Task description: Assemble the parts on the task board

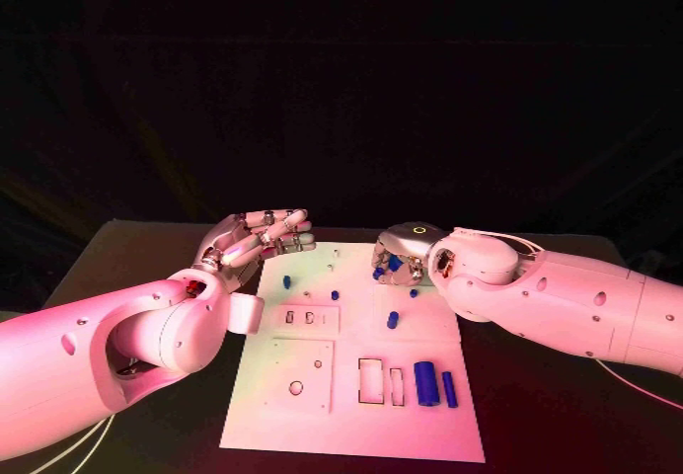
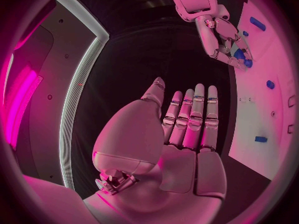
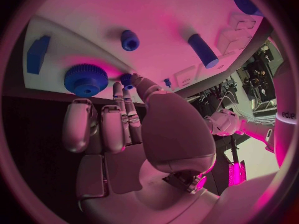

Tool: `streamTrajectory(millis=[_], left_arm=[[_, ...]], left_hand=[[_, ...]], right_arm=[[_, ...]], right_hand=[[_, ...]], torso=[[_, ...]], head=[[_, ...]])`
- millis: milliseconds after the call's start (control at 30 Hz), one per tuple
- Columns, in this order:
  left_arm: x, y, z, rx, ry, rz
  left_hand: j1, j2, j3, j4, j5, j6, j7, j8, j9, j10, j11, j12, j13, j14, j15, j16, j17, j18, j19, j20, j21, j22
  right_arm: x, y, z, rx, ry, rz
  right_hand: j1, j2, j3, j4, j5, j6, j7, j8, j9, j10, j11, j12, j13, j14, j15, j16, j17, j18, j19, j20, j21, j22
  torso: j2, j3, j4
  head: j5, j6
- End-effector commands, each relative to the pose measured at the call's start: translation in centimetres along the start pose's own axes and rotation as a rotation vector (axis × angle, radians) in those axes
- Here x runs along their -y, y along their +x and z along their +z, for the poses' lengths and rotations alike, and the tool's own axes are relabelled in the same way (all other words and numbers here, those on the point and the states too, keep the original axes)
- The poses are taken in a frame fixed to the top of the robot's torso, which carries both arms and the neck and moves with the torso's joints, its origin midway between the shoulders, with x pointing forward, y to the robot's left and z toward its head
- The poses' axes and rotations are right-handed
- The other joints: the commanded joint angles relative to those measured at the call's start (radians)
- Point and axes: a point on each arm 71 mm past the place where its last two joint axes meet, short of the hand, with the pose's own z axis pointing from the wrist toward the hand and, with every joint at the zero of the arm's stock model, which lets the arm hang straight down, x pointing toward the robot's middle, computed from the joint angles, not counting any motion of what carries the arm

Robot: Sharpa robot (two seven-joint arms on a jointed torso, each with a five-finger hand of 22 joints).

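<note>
Hard to tell from the head view what the right hand (image 1: 403,252) is doing at the white board's (image 1: 356,434) far edge. Closer, at the wrist: fingertips (image 3: 127,82) at 1 small blue gear (image 3: 127,78), beside a bigger blue gear (image 3: 86,79). Left hand (image 2: 187,129) flat, fingers together, holding nothing.

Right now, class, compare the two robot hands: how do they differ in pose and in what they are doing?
The left robot hand is raised beside the task board, fingers straight, together and holding nothing; the right robot hand reaches down over the board's far end, fingers bent. The left touches no part; the right's fingertips are at a small blue part. Both are white and silver on white arms.
</note>
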Motion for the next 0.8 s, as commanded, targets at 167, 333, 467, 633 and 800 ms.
streamTrajectory(millis=[167, 333, 467, 633, 800], left_arm=[[0.15, 0.27, 0.01, -0.023, 0.003, -0.013], [0.16, 0.28, 0.01, -0.024, 0.003, -0.013], [0.16, 0.29, 0.01, -0.024, 0.002, -0.013], [0.15, 0.29, 0.02, -0.024, 0.001, -0.013], [0.12, 0.18, 0.05, -0.021, -0.003, -0.013]], left_hand=[[-0.008, 0.004, -0.006, -0.001, 0.001, 0.003, 0.007, -0.008, -0.001, 0.004, 0.005, -0.006, 0.0, 0.001, 0.002, -0.005, -0.001, 0.012, 0.005, 0.001, 0.005, 0.001], [-0.008, 0.004, -0.006, -0.001, 0.001, 0.003, 0.007, -0.008, -0.001, 0.004, 0.005, -0.006, 0.0, 0.001, 0.002, -0.005, -0.001, 0.012, 0.005, 0.001, 0.005, 0.001], [-0.009, 0.004, -0.006, 0.0, 0.001, 0.003, 0.008, -0.009, -0.001, 0.003, 0.006, -0.008, 0.0, 0.001, 0.002, -0.006, -0.001, 0.012, 0.005, 0.001, 0.005, 0.001], [-0.009, 0.004, -0.006, 0.0, 0.001, 0.003, 0.008, -0.01, -0.001, 0.003, 0.006, -0.008, 0.0, 0.001, 0.002, -0.006, -0.001, 0.012, 0.005, 0.001, 0.005, 0.001], [-0.009, 0.005, -0.006, 0.0, 0.001, 0.002, 0.008, -0.01, -0.002, 0.002, 0.006, -0.009, 0.0, 0.002, 0.002, -0.007, -0.001, 0.012, 0.005, 0.001, 0.005, 0.001]], right_arm=[[-0.04, 0.15, 0.05, -0.018, 0.004, -0.019], [0.01, 0.11, 0.07, -0.013, 0.006, -0.015], [0.08, 0.1, 0.15, -0.01, 0.01, -0.013], [0.03, -0.07, 0.16, 0.015, 0.009, -0.007], [-0.2, -0.47, -0.06, 0.065, 0.001, 0.016]], right_hand=[[0.004, 0.007, 0.017, 0.007, 0.009, 0.026, 0.002, 0.011, 0.006, 0.029, -0.009, 0.005, 0.005, 0.059, 0.0, 0.01, 0.005, -0.021, 0.004, 0.0, 0.012, 0.012], [0.004, 0.014, 0.025, 0.012, 0.016, 0.039, 0.002, 0.016, 0.009, 0.042, -0.011, 0.006, 0.008, 0.059, -0.002, 0.014, 0.009, -0.021, 0.004, -0.002, 0.016, 0.018], [0.008, 0.021, 0.035, 0.014, 0.02, 0.05, 0.0, 0.019, 0.012, 0.05, -0.013, 0.004, 0.009, 0.059, -0.004, 0.017, 0.011, -0.022, 0.004, -0.003, 0.02, 0.026], [0.014, 0.029, 0.047, 0.014, 0.017, 0.071, -0.006, 0.028, 0.02, 0.068, -0.019, 0.004, 0.013, 0.059, -0.008, 0.022, 0.015, -0.023, 0.004, -0.006, 0.025, 0.033], [0.02, 0.031, 0.058, 0.012, -0.001, 0.08, -0.009, 0.031, 0.026, 0.079, -0.022, 0.002, 0.014, 0.059, -0.01, 0.024, 0.016, -0.023, 0.005, -0.009, 0.029, 0.04]], torso=[[0.005, 0.0003, 0.0011], [0.008, 0.0004, 0.0016], [0.008, 0.0003, 0.0021], [0.01, 0.0008, 0.0026], [0.011, 0.0006, 0.0026]], head=[[0.0, 0.004], [0.002, 0.004], [0.001, 0.004], [0.002, 0.006], [0.001, 0.011]])
